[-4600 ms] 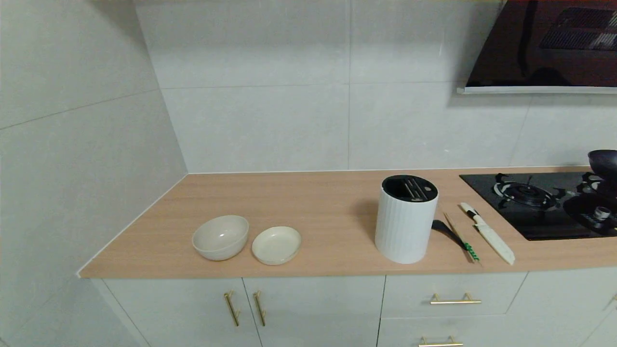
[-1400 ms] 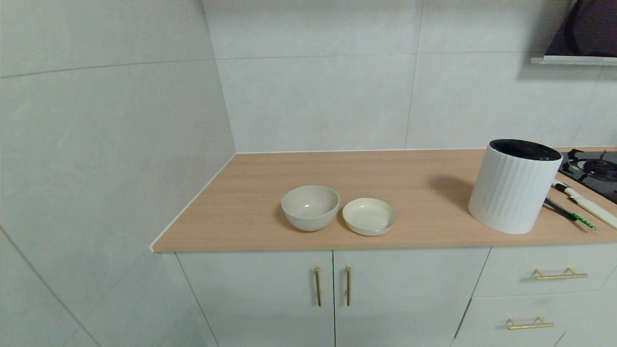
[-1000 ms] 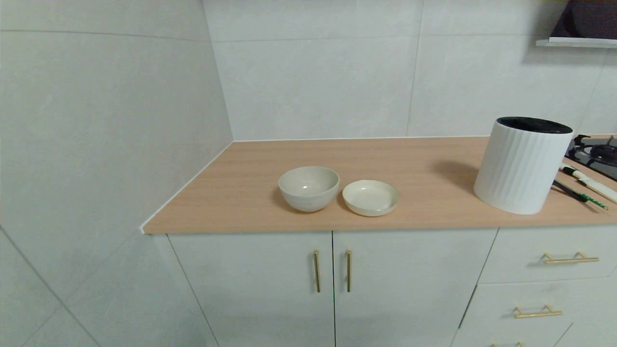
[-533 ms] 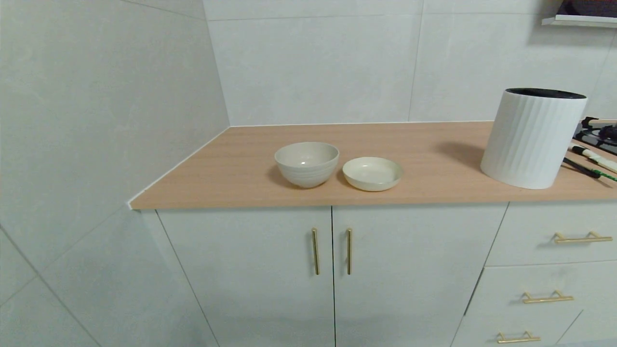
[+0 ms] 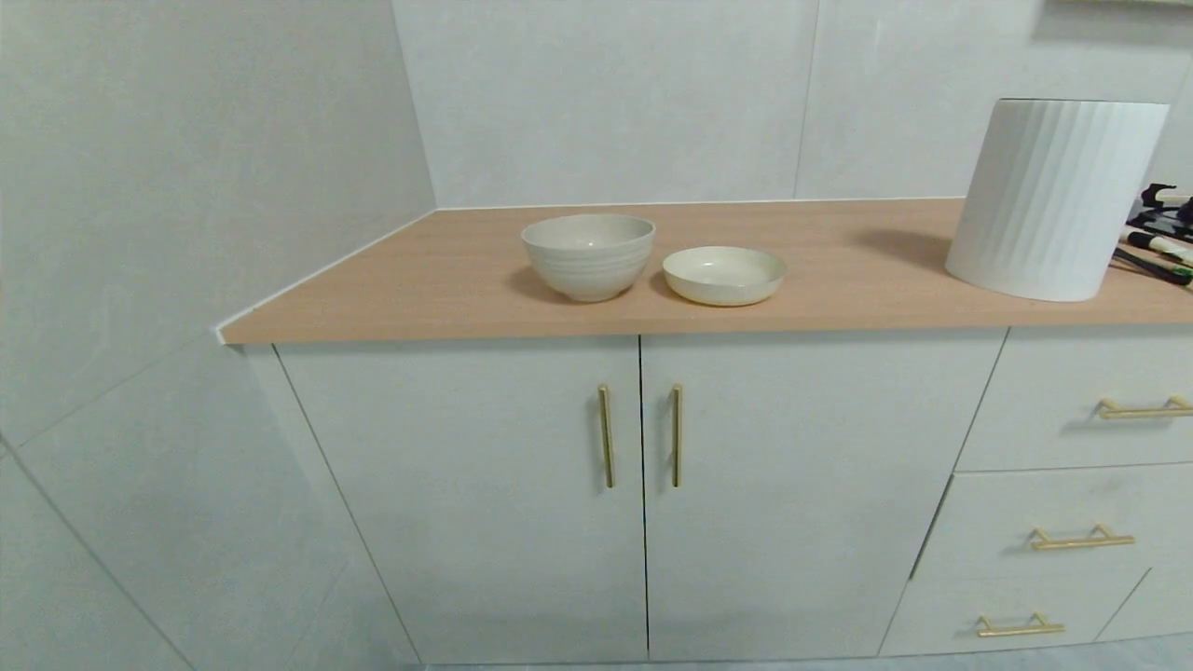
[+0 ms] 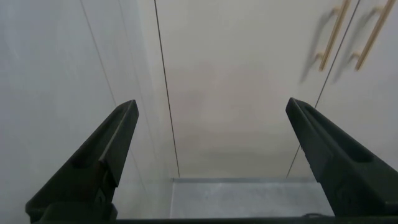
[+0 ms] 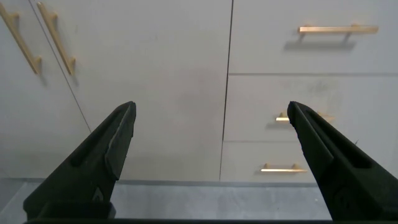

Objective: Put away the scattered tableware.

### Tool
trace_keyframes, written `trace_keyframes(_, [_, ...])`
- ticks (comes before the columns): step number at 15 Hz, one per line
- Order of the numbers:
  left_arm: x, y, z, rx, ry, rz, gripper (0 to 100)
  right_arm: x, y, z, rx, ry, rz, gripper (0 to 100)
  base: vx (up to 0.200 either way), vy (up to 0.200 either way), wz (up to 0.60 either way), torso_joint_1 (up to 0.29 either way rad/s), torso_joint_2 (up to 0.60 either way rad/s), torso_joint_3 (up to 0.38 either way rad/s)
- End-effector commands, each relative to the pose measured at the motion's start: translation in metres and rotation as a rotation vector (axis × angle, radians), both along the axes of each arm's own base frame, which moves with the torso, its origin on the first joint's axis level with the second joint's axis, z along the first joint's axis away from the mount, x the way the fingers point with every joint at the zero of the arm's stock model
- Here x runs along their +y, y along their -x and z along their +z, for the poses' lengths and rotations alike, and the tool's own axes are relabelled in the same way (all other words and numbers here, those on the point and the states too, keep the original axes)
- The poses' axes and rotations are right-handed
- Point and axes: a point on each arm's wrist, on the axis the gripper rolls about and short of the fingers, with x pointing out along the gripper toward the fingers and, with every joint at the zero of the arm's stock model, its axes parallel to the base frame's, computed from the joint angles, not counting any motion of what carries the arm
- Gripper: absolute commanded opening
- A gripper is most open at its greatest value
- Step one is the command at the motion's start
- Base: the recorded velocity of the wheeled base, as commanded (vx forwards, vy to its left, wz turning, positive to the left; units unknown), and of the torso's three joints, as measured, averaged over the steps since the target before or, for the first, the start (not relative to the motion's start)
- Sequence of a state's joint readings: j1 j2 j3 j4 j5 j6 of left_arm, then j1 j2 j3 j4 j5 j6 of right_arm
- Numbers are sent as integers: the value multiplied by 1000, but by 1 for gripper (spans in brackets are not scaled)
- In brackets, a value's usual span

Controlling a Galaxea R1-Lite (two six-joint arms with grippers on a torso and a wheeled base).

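1. Bowl (image 5: 588, 256): grey-beige with a ribbed wall, upright on the countertop (image 5: 839, 280), near its front edge.
2. Shallow dish (image 5: 724, 275): cream, upright, just beside the bowl at its 3 o'clock, with a slim gap between them.
3. Ribbed white canister (image 5: 1056, 198): upright, well apart at the dish's 3 o'clock.
4. Utensils (image 5: 1156, 256): lying flat at the canister's 3 o'clock, partly hidden behind it; their kinds cannot be told.
5. Left gripper (image 6: 211, 106): fingers spread wide with nothing between them; it faces a cabinet front low down, near the grey floor (image 6: 249, 199).
6. Right gripper (image 7: 210, 107): fingers wide apart and empty; it faces the door and drawer fronts.
7. Cabinet doors (image 5: 466, 485): a shut pair at 6 o'clock of the bowl and dish, with two vertical gold handles (image 5: 606, 436) flanking the seam.
8. Drawers (image 5: 1053, 410): a shut stack at the doors' 3 o'clock, with horizontal gold pulls.
9. Surface and room: wood-tone worktop; pale tiled wall (image 5: 606, 102) at 12 and 9 o'clock, meeting in a corner.
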State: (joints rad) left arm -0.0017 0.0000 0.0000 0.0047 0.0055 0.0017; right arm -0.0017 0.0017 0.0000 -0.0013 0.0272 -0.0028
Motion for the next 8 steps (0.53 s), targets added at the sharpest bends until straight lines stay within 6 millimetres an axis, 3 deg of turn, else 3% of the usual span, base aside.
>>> trace_keyframes(1, [0,0,0,1,0,1,100,0,0,0,-2,0,1,100,0,0,0,-115,456,339])
trace_keyframes(4, [0,0,0,1,0,1,100,0,0,0,0,0,2,100,0,0,0,-41,246,181])
trace_keyframes(8, [0,0,0,1,0,1,100,0,0,0,-2,0,1,100,0,0,0,-7,18,12])
